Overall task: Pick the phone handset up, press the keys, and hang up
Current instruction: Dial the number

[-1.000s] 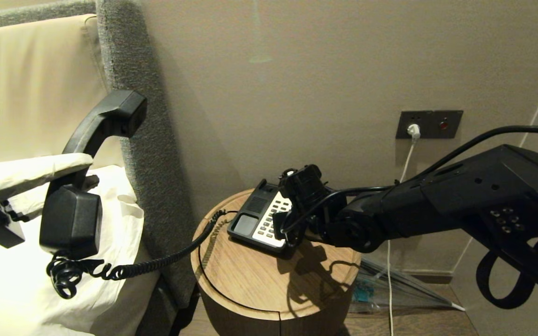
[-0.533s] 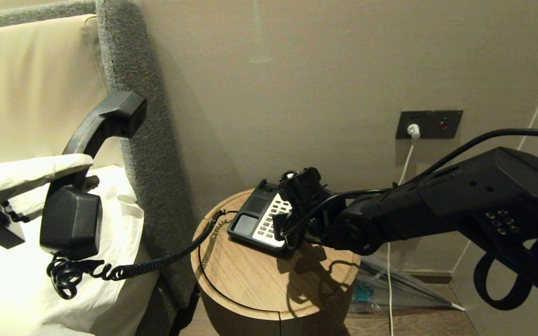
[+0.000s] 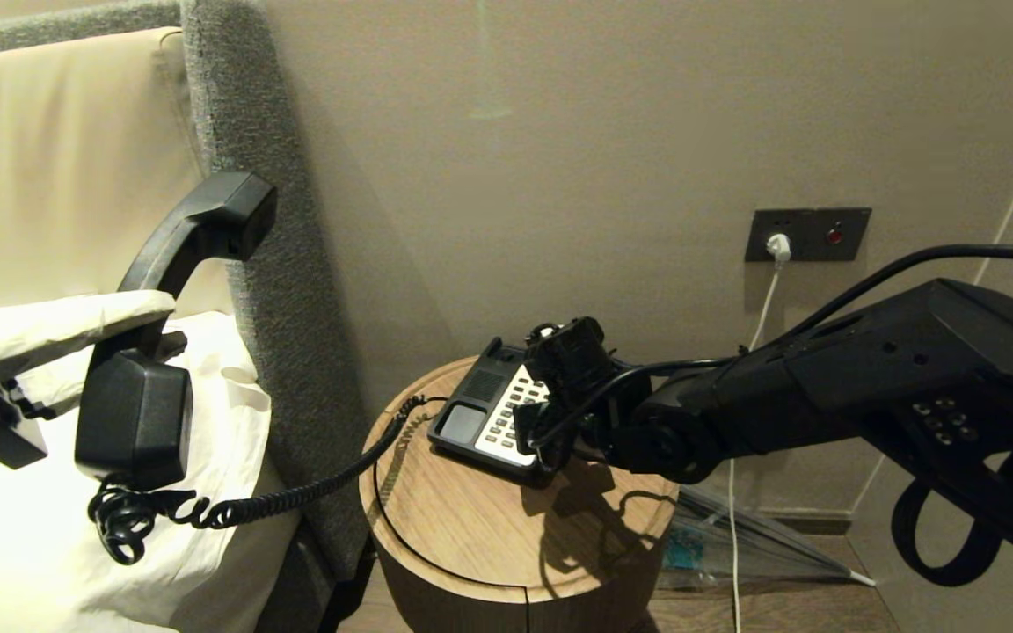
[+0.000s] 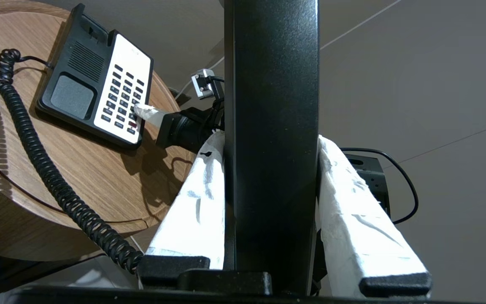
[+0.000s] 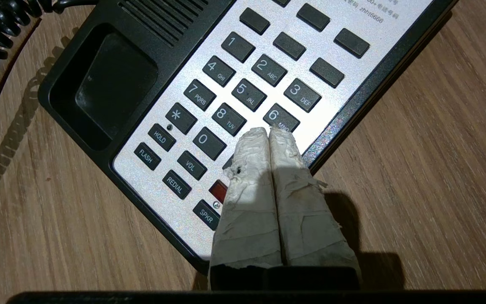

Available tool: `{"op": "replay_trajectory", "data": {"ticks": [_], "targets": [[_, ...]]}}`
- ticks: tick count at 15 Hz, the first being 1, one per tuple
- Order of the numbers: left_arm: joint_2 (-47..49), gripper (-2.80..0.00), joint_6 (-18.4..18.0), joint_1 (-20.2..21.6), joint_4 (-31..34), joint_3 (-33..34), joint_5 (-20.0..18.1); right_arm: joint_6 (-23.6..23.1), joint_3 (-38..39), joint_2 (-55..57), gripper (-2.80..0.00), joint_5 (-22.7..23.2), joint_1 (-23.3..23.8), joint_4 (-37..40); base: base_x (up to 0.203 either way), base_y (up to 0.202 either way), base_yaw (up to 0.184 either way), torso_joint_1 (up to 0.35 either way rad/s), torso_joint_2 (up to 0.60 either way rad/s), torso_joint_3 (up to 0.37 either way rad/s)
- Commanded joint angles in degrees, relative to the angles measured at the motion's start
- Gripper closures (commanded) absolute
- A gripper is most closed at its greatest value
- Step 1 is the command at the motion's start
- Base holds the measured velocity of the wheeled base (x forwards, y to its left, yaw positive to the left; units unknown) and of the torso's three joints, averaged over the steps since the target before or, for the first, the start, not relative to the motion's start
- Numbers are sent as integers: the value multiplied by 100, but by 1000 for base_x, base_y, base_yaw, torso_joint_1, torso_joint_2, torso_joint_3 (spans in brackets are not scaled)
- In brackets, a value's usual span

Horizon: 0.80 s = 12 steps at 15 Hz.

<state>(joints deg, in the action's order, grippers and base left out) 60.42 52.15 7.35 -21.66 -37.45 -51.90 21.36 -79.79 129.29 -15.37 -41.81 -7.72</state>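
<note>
The black phone handset [image 3: 174, 255] hangs upright over the bed, its coiled cord [image 3: 295, 497] trailing to the phone base [image 3: 471, 413] on the round table. My left gripper [image 3: 133, 321] is shut on the handset's [image 4: 270, 105] middle, one white-wrapped finger [image 4: 192, 211] on each side. My right gripper [image 5: 268, 131] is shut with nothing in it. Its two wrapped tips are pressed together on the keys [image 5: 238, 90], just below the 6 and to the right of the 0. The left wrist view shows the same tip [image 4: 141, 110] touching the keypad.
The phone sits at the back of a round wooden side table [image 3: 471, 527] against the wall. A grey padded headboard [image 3: 278, 290] and white bedding [image 3: 14, 545] lie to the left. A wall socket [image 3: 805, 235] with a white cable is behind my right arm.
My right arm has dipped very slightly over the keypad. The left gripper and the handset have stayed still.
</note>
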Motion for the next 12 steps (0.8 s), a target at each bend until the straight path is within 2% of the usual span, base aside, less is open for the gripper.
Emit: {"op": "replay_trajectory", "data": {"ticks": [1,12], "targets": [[-4,0,32,3,-13,1,-31,30,-44,-49,0,-1,-2,-15,0,0,0,0,0,0],[-48,0,32,3,-5,1,-31,-10,-479,3,0,-58,194,50,0,0,0,0,0,0]]}}
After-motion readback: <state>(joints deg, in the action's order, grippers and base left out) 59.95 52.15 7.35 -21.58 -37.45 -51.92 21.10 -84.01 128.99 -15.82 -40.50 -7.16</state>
